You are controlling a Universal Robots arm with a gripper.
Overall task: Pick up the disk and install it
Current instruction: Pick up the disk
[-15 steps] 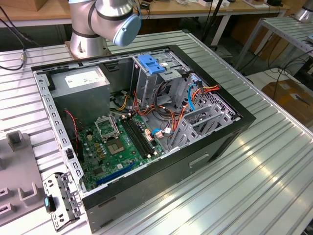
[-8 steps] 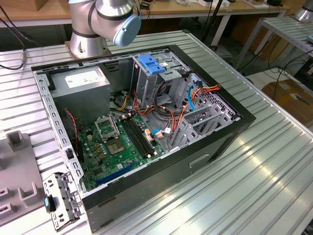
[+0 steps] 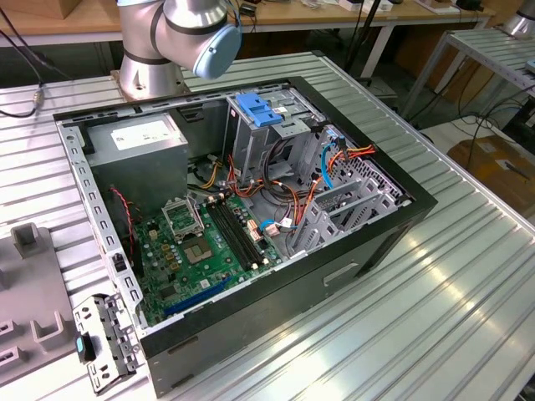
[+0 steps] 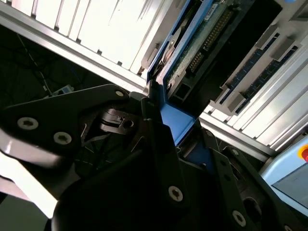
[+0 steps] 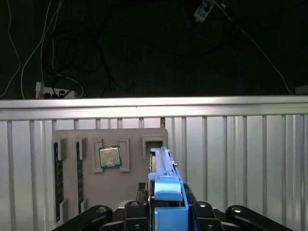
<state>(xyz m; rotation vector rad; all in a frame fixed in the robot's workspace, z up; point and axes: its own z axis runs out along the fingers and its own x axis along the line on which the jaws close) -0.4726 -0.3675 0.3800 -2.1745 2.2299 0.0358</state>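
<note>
The gripper is clamped on the disk at its blue end. It sits edgewise between the jaws, over the tray.

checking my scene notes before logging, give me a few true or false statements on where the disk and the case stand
1. The disk is held on edge above the grey tray. True.
2. A processor chip lies in that tray. True.
3. The disk is already inside the computer case. False: it is above the tray, with the gripper astride it.
4. The case is closed. False: it is open, with the motherboard showing.
5. The handle atop the drive cage is red. False: it is blue.
</note>
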